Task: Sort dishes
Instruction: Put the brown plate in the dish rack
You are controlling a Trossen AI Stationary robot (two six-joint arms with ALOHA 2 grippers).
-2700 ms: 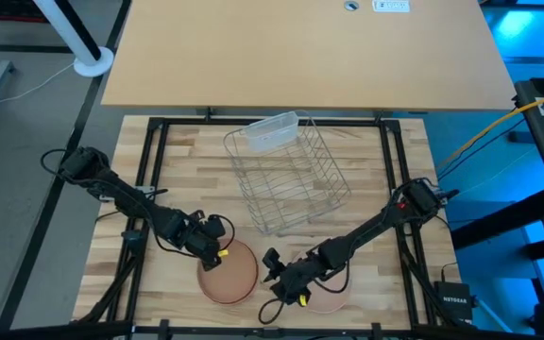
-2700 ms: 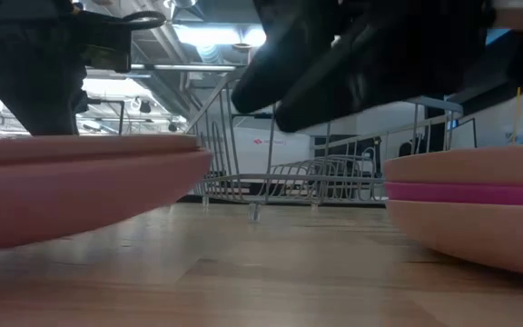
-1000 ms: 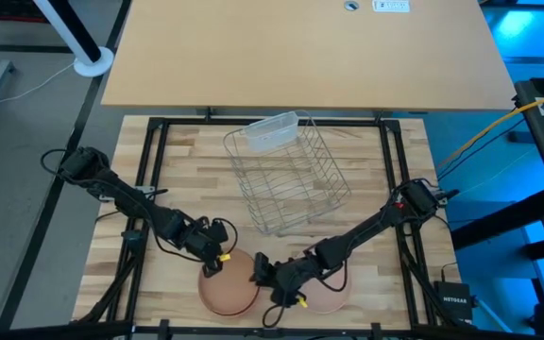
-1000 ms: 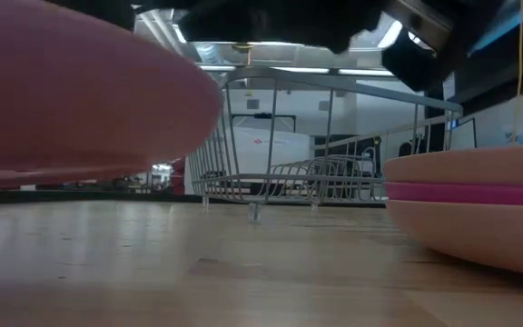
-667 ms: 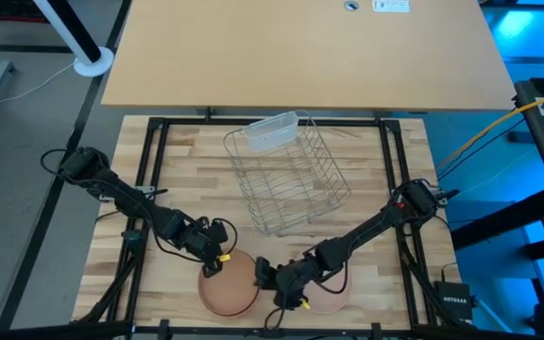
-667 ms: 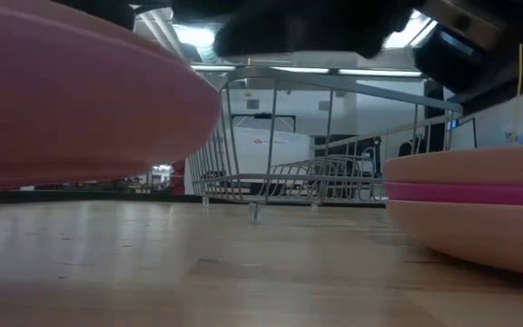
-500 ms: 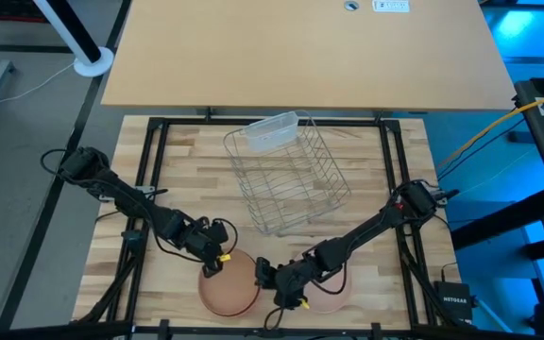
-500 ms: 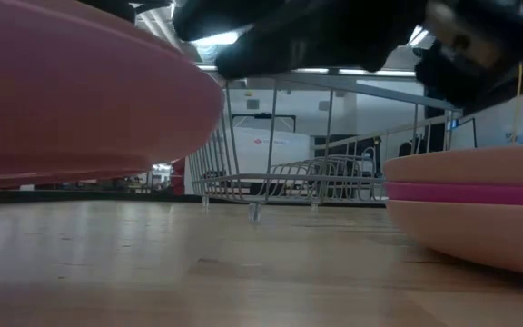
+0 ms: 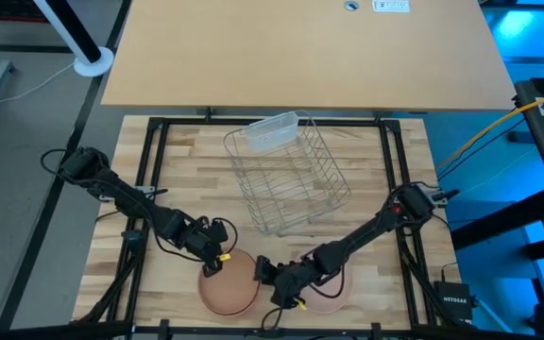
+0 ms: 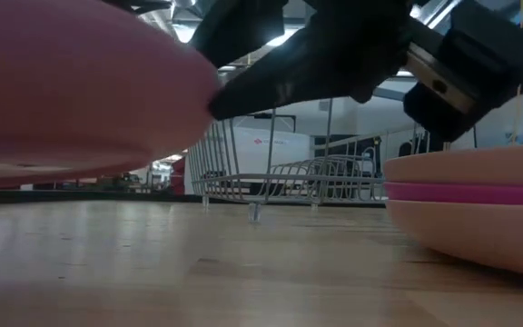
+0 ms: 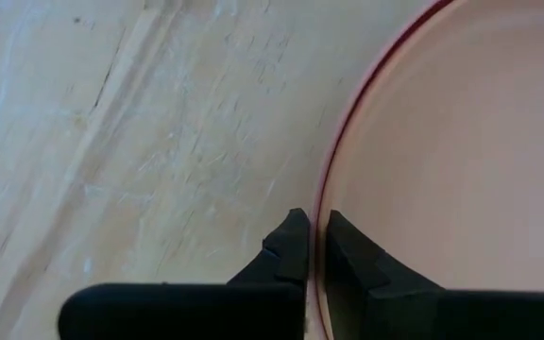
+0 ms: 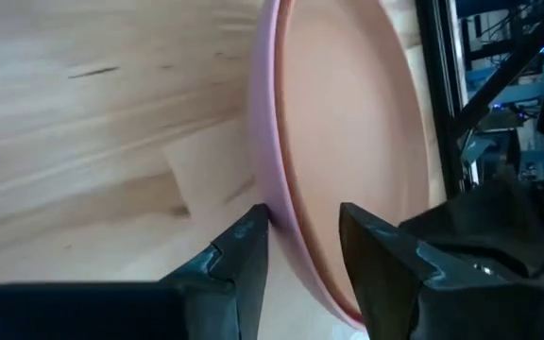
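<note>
Handover looks like the step: we see the left claw (image 9: pixel 217 262) pinching the rim of an orange plate (image 9: pixel 229 286) raised off the tabletop (image 9: pixel 187 170), the right claw (image 9: pixel 270 276) spread astride its opposite rim. Next, we judge, the right must close.

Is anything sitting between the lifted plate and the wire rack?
Nothing visible. The left pincer holds the terracotta plate by its rim, and bare wood lies between it and the wire rack.

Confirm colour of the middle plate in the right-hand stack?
Bright magenta middle plate, sandwiched between peach ones; clearest in the low view.
</note>
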